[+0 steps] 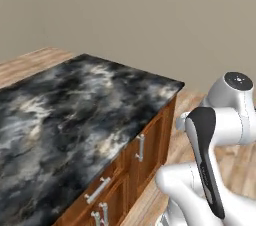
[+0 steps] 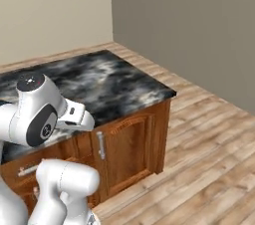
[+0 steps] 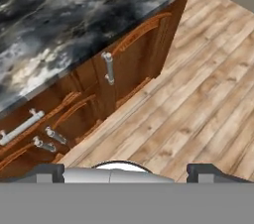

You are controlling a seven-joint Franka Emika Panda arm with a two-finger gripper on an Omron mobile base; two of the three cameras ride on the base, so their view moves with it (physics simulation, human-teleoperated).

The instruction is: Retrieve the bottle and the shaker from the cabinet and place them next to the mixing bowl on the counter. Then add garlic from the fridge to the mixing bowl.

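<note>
Fingers spread wide, holding nothing; dark marble counter over wood cabinet doors; plank floor.

Glossy dark marble counter over wooden cabinets, metal handles.

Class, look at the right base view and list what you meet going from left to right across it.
Robot arm → dark marble counter → cabinet door handle → wooden cabinet door → bare wooden floor.
</note>
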